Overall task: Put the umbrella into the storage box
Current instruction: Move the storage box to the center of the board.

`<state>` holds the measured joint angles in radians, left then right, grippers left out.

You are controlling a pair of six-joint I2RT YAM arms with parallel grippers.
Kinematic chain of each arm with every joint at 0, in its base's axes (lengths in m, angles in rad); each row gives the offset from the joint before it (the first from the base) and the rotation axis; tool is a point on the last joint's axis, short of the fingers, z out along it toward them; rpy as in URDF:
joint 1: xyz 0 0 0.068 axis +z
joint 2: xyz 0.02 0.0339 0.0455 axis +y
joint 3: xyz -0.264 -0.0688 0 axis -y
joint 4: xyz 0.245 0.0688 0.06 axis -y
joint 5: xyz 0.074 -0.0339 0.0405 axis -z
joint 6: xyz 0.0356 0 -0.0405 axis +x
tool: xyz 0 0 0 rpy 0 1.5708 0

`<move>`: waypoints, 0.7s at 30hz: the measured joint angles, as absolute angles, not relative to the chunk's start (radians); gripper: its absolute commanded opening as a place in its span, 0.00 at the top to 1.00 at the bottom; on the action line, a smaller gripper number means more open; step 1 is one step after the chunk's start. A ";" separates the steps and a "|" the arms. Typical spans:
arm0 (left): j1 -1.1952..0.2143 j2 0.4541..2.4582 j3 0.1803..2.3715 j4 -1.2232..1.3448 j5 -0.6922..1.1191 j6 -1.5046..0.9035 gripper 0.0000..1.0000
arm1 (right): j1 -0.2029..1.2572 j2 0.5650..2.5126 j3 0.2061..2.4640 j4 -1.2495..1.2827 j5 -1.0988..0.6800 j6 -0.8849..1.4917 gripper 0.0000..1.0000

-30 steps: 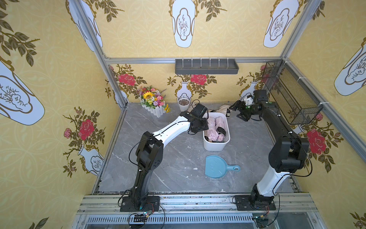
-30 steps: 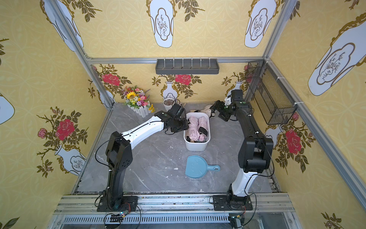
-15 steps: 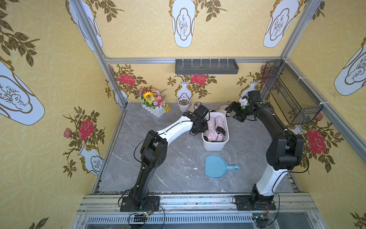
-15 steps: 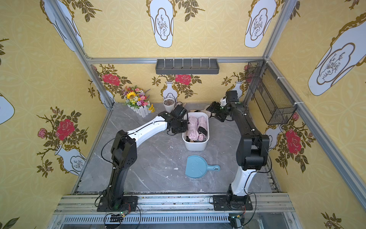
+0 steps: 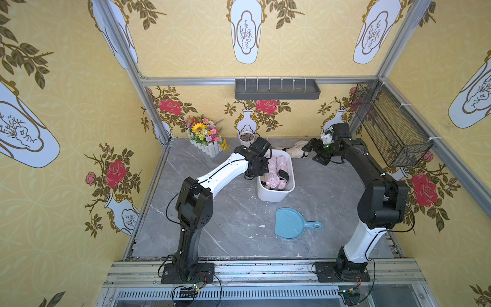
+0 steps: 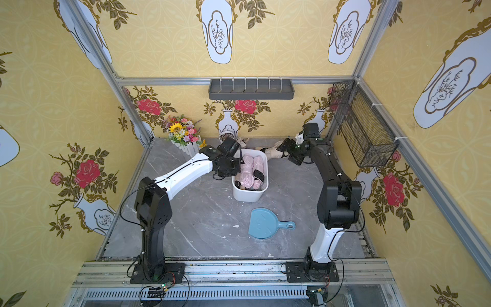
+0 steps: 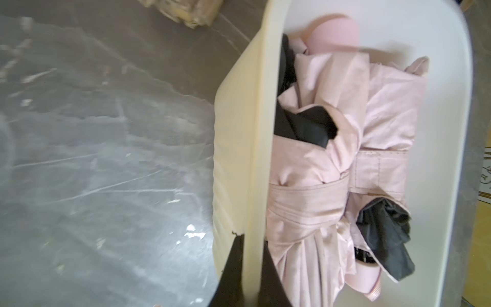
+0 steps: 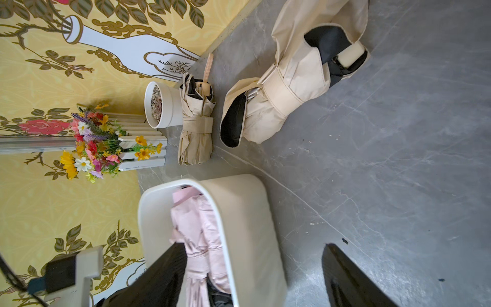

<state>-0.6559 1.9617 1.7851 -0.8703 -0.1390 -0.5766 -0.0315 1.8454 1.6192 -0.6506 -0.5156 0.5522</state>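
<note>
Clamping down is the big change here: a second ago the left gripper (image 7: 249, 247) was partly open next to the storage box (image 5: 276, 195), and now it's pinched shut on the box's long rim, one black finger outside the wall and one inside. My guess is it's just there to drag the tub left, not to pick anything up.

Meanwhile the right arm has shifted slightly left, toward the box, and the right gripper (image 8: 256, 268) hangs with its fingers spread wide and nothing between them.

Two pink umbrellas (image 5: 276, 170) already lie side by side in the box, strapped up, right beside the left gripper's inner finger. So that part looks done.

What's left is the beige stuff. A strapped beige umbrella (image 8: 289, 90) lies flat on the bench straight ahead of the right gripper, past the box's end wall, near but not between the fingers. A smaller beige umbrella (image 8: 196, 125) lies further off to one side of that gripper, touching or nearly touching the small white pot (image 8: 162, 105).

The near one looks like the next pick to me: the gripper needs to push forward and drop over it. The box is pretty full though, so fitting a third in might get tight.
</note>
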 measured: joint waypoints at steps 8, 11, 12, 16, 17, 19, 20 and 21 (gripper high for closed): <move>-0.585 1.737 1.478 -0.840 -0.125 -0.551 1.00 | 0.031 1.943 1.637 -0.564 -0.405 0.706 0.15; -0.553 1.687 1.393 -0.826 -0.100 -0.534 1.00 | 0.081 1.983 1.657 -0.529 -0.336 0.796 0.13; -0.545 1.676 1.374 -0.813 -0.090 -0.532 1.00 | 0.093 1.993 1.660 -0.514 -0.318 0.823 0.12; -0.518 1.641 1.313 -0.764 -0.060 -0.516 0.76 | 0.128 2.044 1.660 -0.450 -0.251 0.952 0.10; -0.515 1.637 1.305 -0.757 -0.052 -0.513 0.68 | 0.129 2.058 1.664 -0.439 -0.234 0.975 0.10; -0.513 1.630 1.299 -0.731 -0.035 -0.517 0.56 | 0.134 2.099 1.684 -0.413 -0.214 1.025 0.10; -0.513 1.629 1.299 -0.719 -0.030 -0.516 0.53 | 0.136 2.118 1.694 -0.406 -0.204 1.042 0.10; -0.513 1.629 1.298 -0.711 -0.024 -0.515 0.50 | 0.137 2.137 1.705 -0.395 -0.204 1.063 0.10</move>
<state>-0.5129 1.6287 1.2980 -0.7109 -0.0238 -0.5148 0.1368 2.1368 1.7054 -0.3946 -0.2039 1.0634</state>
